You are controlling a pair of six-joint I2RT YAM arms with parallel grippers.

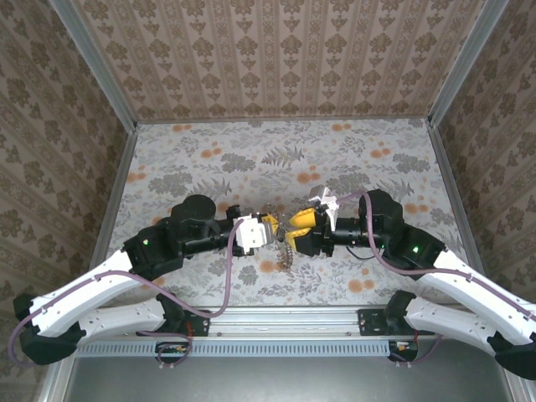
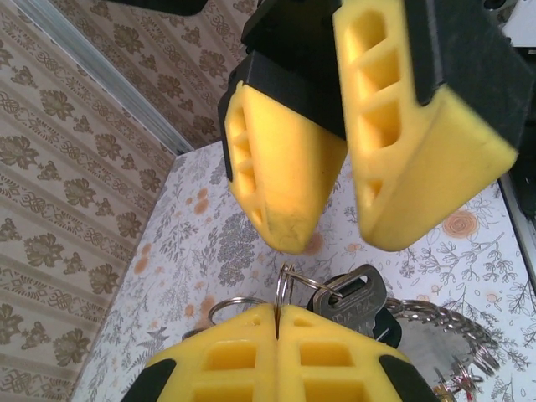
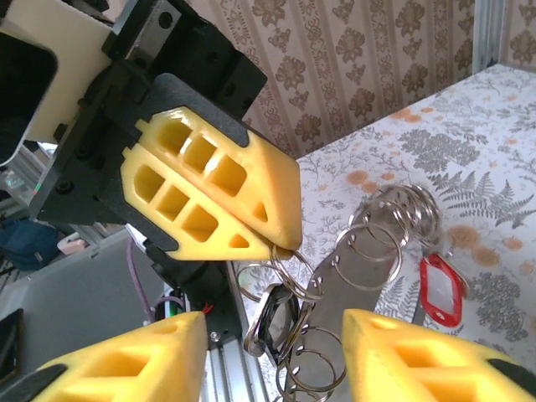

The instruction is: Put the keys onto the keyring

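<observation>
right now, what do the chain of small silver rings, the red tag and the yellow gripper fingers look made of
chain of small silver rings: metal, polished; bright reflections.
red tag: probably plastic, glossy moulded frame.
yellow gripper fingers: matte plastic or foam, can't tell which; hollow cells, no shine.

Left gripper (image 1: 270, 226): two yellow wedge-shaped fingers (image 2: 352, 331), moulded with rectangular pockets, were seated in black mounts (image 3: 180, 92). A white block (image 1: 249, 233) was fitted directly behind it.
Right gripper (image 1: 301, 221): fingers of the same pattern were noted.
Behind each gripper, black joint housings (image 1: 194, 216), white arm links (image 1: 92, 293) and a purple cable (image 1: 228, 272) were recorded.
</observation>
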